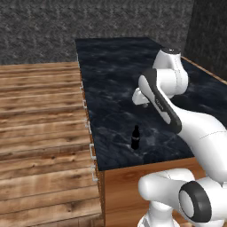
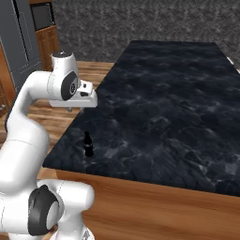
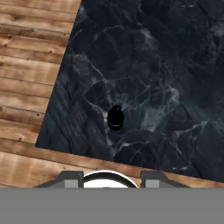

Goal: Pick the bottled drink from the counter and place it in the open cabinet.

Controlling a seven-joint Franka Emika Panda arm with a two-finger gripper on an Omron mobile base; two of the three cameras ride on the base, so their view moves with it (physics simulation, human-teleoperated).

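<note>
The bottled drink is a small black bottle standing upright on the counter, close to its near corner. My gripper hangs well above the marbled top, a little beyond the bottle and apart from it. In the hand view I look straight down on the bottle's cap, with my gripper below it. The fingertips stand wide apart with nothing between them. The open cabinet is out of view.
The counter's left side carries small silver handles above a plank floor. The counter's wooden front faces me. A tall grey unit and brown wooden fronts stand at the far left.
</note>
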